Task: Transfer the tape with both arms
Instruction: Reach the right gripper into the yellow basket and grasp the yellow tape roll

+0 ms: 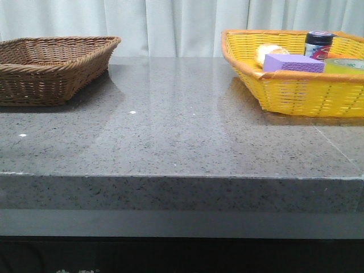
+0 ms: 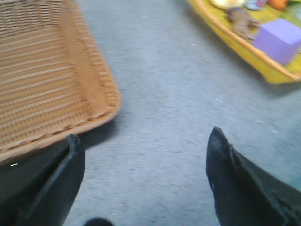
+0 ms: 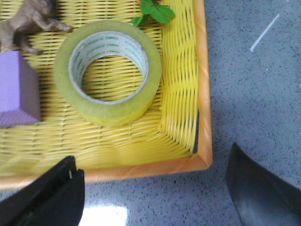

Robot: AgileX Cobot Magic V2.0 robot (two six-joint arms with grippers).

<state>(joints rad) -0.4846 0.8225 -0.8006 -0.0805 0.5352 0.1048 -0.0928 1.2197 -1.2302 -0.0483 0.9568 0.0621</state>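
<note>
plainly, yellow tape (image 3: 107, 70) lies flat in basket (image 3: 181, 117); both claws open, empty.

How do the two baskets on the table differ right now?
The brown basket is dark wicker and looks empty inside; the yellow basket is bright with an orange rim and holds the tape and a purple block. Brown sits left, yellow right. Both are shallow woven trays.
</note>
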